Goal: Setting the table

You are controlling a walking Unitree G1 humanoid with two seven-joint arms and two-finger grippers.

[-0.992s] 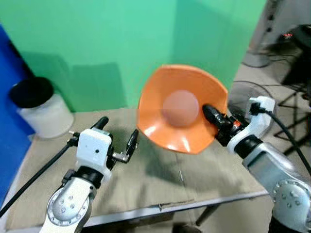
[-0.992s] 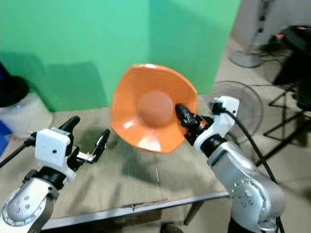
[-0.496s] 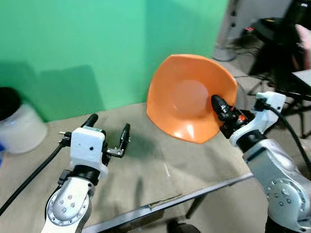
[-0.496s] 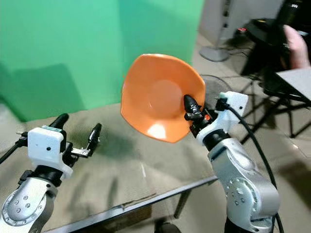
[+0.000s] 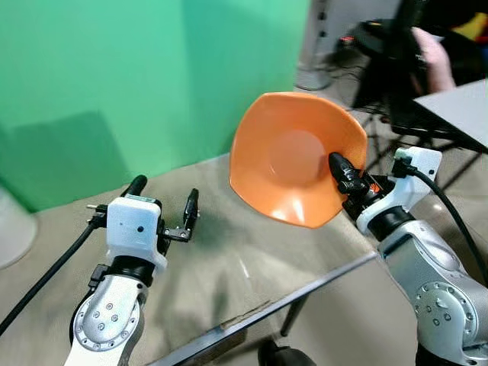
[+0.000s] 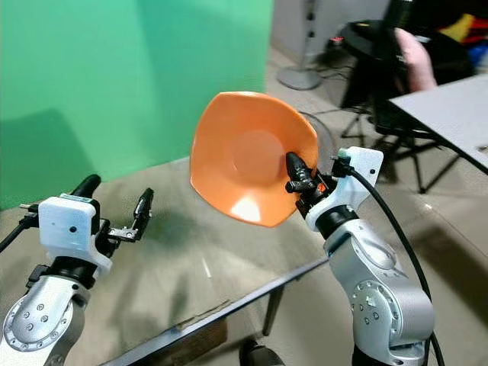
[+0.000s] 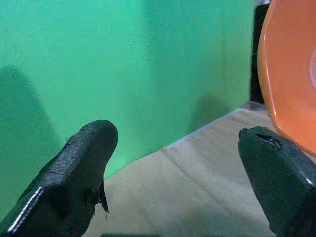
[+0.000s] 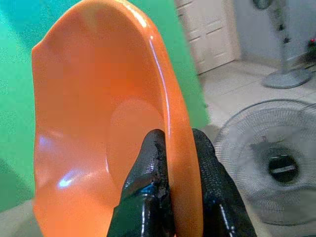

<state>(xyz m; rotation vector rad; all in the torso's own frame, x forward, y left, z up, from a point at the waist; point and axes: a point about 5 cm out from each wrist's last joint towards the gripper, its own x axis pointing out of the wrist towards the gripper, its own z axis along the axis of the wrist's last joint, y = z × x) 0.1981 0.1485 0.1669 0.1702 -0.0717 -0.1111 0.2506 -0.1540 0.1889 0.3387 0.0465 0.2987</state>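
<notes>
An orange square-ish plate [image 5: 293, 164] stands on edge in the air above the tan table [image 5: 229, 259], its hollow side facing me. My right gripper [image 5: 343, 174] is shut on the plate's right rim; in the right wrist view the two black fingers [image 8: 153, 182] pinch the rim of the plate [image 8: 98, 123]. My left gripper [image 5: 164, 204] hovers open over the table's left part, nothing between its fingers [image 7: 74, 173], and the plate's edge [image 7: 291, 84] sits off to its side.
A green backdrop [image 5: 137, 69] rises behind the table. The table's front edge [image 5: 290, 301] runs diagonally. To the right are a floor fan [image 8: 274, 163], stands and cables, a grey table corner [image 6: 450, 107], and a person's hand [image 5: 435, 57].
The whole view has swung to the right: the white tub with the black lid has mostly left the picture and the grey table and hand have come in. The plate stays gripped.
</notes>
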